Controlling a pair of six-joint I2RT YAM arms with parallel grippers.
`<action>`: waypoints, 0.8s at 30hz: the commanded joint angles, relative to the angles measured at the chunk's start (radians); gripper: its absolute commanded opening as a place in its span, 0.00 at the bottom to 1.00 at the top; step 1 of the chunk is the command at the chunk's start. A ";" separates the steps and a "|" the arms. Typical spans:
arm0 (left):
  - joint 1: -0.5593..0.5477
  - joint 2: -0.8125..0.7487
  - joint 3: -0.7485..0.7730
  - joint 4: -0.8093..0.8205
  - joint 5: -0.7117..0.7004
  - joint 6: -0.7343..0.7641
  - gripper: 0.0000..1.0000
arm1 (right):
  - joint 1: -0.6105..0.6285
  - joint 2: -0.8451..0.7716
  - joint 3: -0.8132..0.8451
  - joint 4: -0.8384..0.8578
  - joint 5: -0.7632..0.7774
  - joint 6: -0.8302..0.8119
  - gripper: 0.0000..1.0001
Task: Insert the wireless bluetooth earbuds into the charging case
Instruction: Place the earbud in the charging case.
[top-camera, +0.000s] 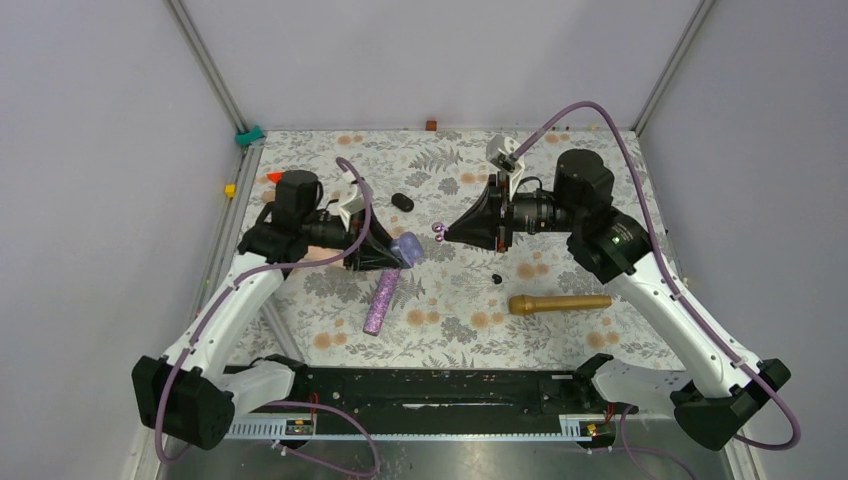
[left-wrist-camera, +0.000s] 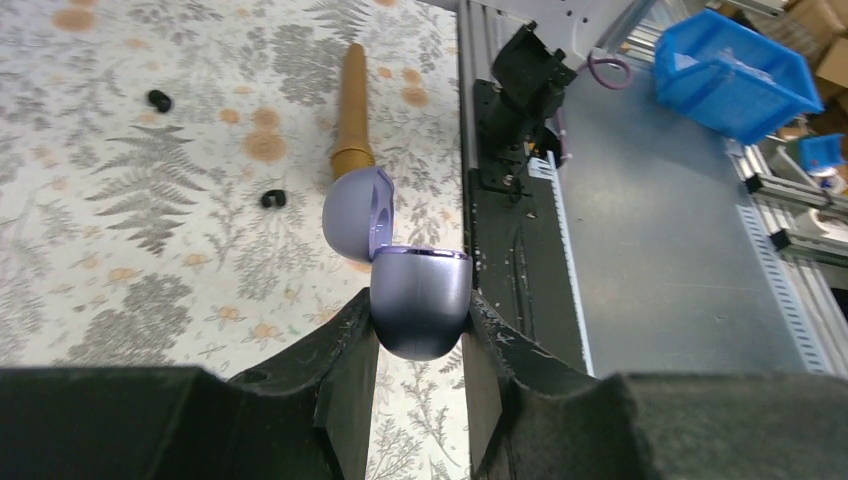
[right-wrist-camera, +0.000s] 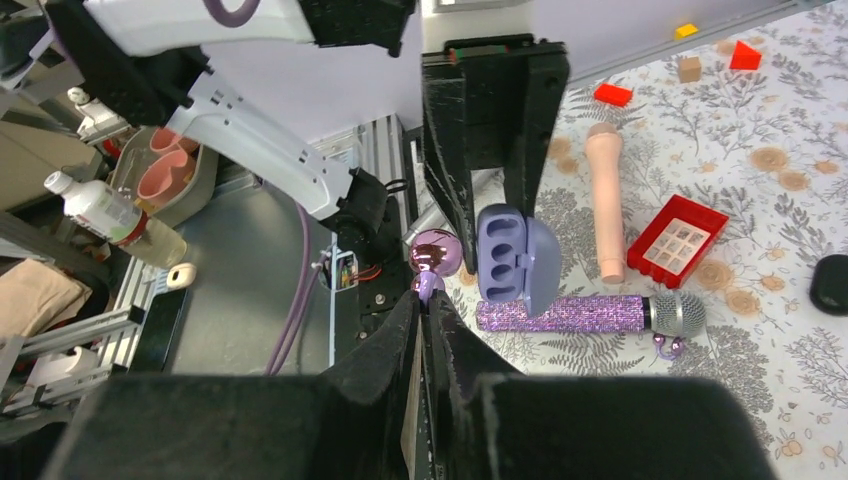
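My left gripper (left-wrist-camera: 420, 312) is shut on the lilac charging case (left-wrist-camera: 420, 300), held above the table with its lid (left-wrist-camera: 357, 213) swung open. In the right wrist view the case (right-wrist-camera: 503, 250) turns its four empty hollows toward me. My right gripper (right-wrist-camera: 428, 300) is shut on the stem of a shiny purple earbud (right-wrist-camera: 437, 254), which hangs just left of the case without touching it. From above, that earbud (top-camera: 438, 232) sits between the case (top-camera: 407, 246) and the right gripper (top-camera: 450, 235). A second purple earbud (right-wrist-camera: 669, 346) lies on the cloth by the glitter microphone's head.
A purple glitter microphone (top-camera: 382, 302) lies below the case and a gold microphone (top-camera: 558, 303) at front right. Two tiny black rounded pieces (left-wrist-camera: 272, 198) (left-wrist-camera: 158, 98) and a black oval capsule (top-camera: 402, 202) rest on the floral cloth. A pink microphone (right-wrist-camera: 605, 200) and red tray (right-wrist-camera: 683, 236) lie farther left.
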 joint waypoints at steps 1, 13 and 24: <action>-0.071 0.049 0.062 -0.007 0.007 0.007 0.00 | 0.011 -0.034 -0.042 0.057 -0.068 -0.033 0.10; -0.109 0.047 -0.055 0.269 0.022 -0.229 0.00 | 0.048 0.012 -0.134 0.085 -0.043 -0.140 0.10; -0.109 0.024 -0.076 0.286 0.033 -0.232 0.00 | 0.063 0.038 -0.173 0.112 -0.001 -0.216 0.10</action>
